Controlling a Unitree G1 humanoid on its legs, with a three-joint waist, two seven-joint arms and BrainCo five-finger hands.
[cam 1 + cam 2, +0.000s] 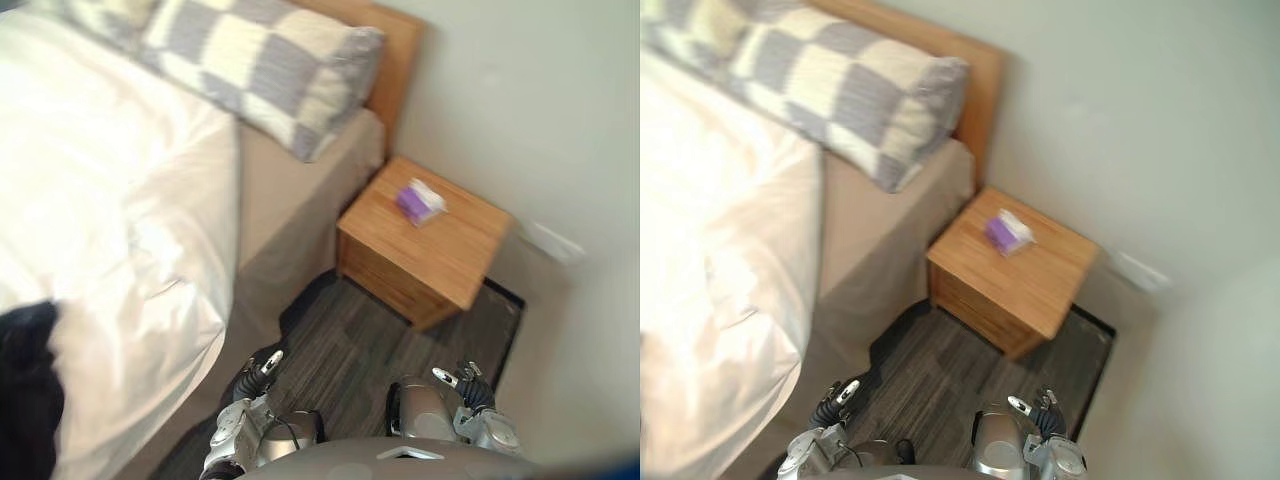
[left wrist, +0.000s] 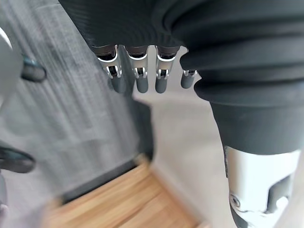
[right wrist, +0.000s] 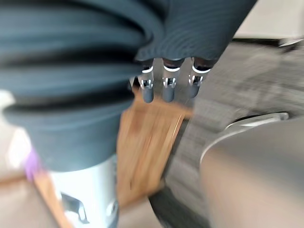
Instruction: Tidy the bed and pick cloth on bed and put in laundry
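Hanging low at the robot's sides, the left hand (image 1: 262, 368) and the right hand (image 1: 468, 385) both sat over the dark floor (image 1: 350, 340) beside the bed (image 1: 290, 200). Each wrist view showed loose, straight fingers (image 2: 137, 78) holding nothing, probably because nothing lay within reach. The black cloth (image 1: 25, 390), the thing to collect, lay on the white duvet (image 1: 100, 220) at the bed's near edge, well apart from both hands. A checkered pillow (image 1: 260, 70) rested against the wooden headboard (image 1: 395, 60). A purple tissue box (image 1: 420, 202) stood on the wooden nightstand (image 1: 450, 260) just beside the bed. No laundry basket could be seen.
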